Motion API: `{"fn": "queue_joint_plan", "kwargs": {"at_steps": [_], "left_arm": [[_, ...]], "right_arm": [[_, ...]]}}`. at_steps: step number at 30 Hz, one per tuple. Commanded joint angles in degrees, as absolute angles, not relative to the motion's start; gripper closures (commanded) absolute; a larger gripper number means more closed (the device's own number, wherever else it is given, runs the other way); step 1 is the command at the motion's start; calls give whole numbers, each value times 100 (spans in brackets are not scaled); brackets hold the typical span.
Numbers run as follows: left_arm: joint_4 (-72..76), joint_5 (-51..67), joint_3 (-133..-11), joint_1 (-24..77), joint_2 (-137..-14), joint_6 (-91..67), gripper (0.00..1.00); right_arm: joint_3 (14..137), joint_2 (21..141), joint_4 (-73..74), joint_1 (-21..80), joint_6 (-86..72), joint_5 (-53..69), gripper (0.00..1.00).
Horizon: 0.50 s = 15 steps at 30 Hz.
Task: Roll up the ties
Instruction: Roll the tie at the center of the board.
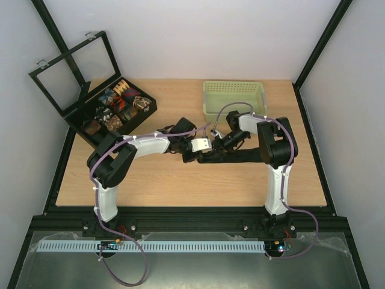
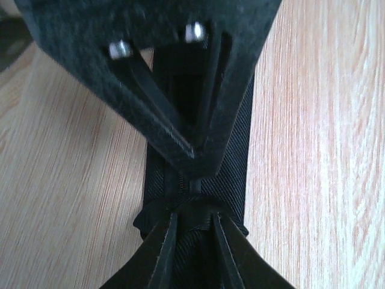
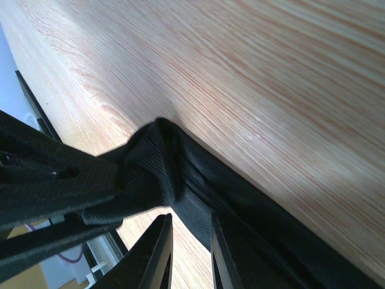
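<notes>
The black tie (image 1: 240, 158) lies as a long strip across the middle of the table, with its left end bunched into a small fold (image 2: 195, 211). My left gripper (image 2: 195, 221) is shut on that fold, and its tips meet the cloth from the left (image 1: 203, 150). My right gripper (image 3: 187, 227) faces it from the other side (image 2: 195, 164), jaws nearly together on the strip's raised seam just behind the fold. Several patterned coiled ties (image 1: 120, 99) sit in the black box at the back left.
The black compartmented box (image 1: 84, 115) stands at the back left with its framed lid (image 1: 69, 69) open. A pale green perforated basket (image 1: 234, 99) sits at the back right. Both arms cross the table's centre.
</notes>
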State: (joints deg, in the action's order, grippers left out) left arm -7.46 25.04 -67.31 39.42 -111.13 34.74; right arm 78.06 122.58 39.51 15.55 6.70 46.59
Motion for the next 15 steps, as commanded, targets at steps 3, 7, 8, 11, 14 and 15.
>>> {"fn": "queue_joint_plan", "kwargs": {"at_steps": [3, 7, 8, 11, 14, 15], "left_arm": [[-2672, 1203, -7092, 4007, -11443, 3837, 93], [-3017, 917, -7448, 4209, -11684, 3809, 92], [-3076, 947, -7525, 4243, -11770, 3785, 90], [-3125, 942, -7626, 4342, -12018, 3738, 81], [-2939, 985, -7557, 4397, -12106, 3700, 77], [-2902, 1011, -7528, 4400, -12128, 3696, 77]], "right_arm": [[7768, 12159, 4356, 1305, 540, 4934, 79], [7689, 12112, 4029, 1306, 127, 5618, 74], [7662, 12111, 3942, 1304, 37, 5765, 73], [7573, 12171, 3753, 1308, -145, 6006, 69], [7466, 12282, 3715, 1312, -172, 6106, 68], [7449, 12325, 3720, 1316, -155, 6110, 69]]}}
